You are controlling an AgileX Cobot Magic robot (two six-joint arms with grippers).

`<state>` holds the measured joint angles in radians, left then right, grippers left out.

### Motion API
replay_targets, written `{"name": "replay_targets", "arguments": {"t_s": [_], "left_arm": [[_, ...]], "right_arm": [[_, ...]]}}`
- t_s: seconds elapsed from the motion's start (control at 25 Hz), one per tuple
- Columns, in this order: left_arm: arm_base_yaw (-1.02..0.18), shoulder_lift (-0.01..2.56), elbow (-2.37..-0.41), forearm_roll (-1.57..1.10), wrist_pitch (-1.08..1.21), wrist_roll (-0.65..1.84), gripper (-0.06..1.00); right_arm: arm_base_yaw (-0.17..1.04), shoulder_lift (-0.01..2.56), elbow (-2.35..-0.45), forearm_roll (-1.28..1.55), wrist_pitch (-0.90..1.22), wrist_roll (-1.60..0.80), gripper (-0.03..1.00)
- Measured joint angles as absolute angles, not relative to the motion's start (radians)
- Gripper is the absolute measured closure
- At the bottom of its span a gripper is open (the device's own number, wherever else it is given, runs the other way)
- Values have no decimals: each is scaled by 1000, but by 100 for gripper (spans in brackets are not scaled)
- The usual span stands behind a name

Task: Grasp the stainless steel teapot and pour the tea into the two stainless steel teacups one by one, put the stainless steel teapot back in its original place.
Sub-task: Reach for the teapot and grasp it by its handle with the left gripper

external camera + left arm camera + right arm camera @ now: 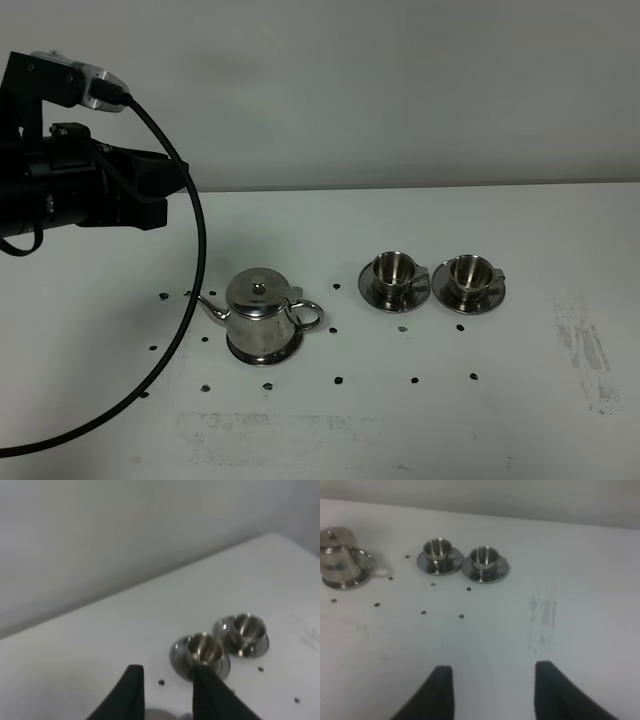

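Note:
The stainless steel teapot (262,313) stands upright on its round steel disc (266,355) left of the table's middle, spout to the left, handle to the right. The two teacups (392,270) (468,273) sit on their saucers to its right, side by side. My left gripper (165,192) hangs high at the far left, above and behind the teapot, open and empty; the cups are beyond and to the right of the gap between its fingers (134,685). My right gripper (492,672) is open and empty, high over the table's front, facing the teapot (337,557) and cups (437,548) (484,556). It is out of the exterior view.
Small dark specks (338,380) lie scattered on the white table around the teapot and in front of the cups. Grey scuff marks (585,350) run along the table's right side. A black cable (195,250) loops down from the left arm, left of the teapot.

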<state>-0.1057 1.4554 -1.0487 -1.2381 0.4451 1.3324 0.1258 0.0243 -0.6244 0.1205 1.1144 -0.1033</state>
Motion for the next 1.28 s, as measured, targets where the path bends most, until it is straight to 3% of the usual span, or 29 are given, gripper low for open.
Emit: {"name": "replay_targets", "arguments": {"t_s": [0.32,0.84,1.28], "left_arm": [[-121,1490,-1137,-1148,512,1256,67],[-348,1721,-1471,-568,562,772,67],[-459,1840,-1606,-240,623,562,67]], "right_arm": [[126,-6,-549,94,1110,-101,59],[126,-7,-523,33,1114,-100,59],[126,-7,-523,-14,1114,-17,59]]}}
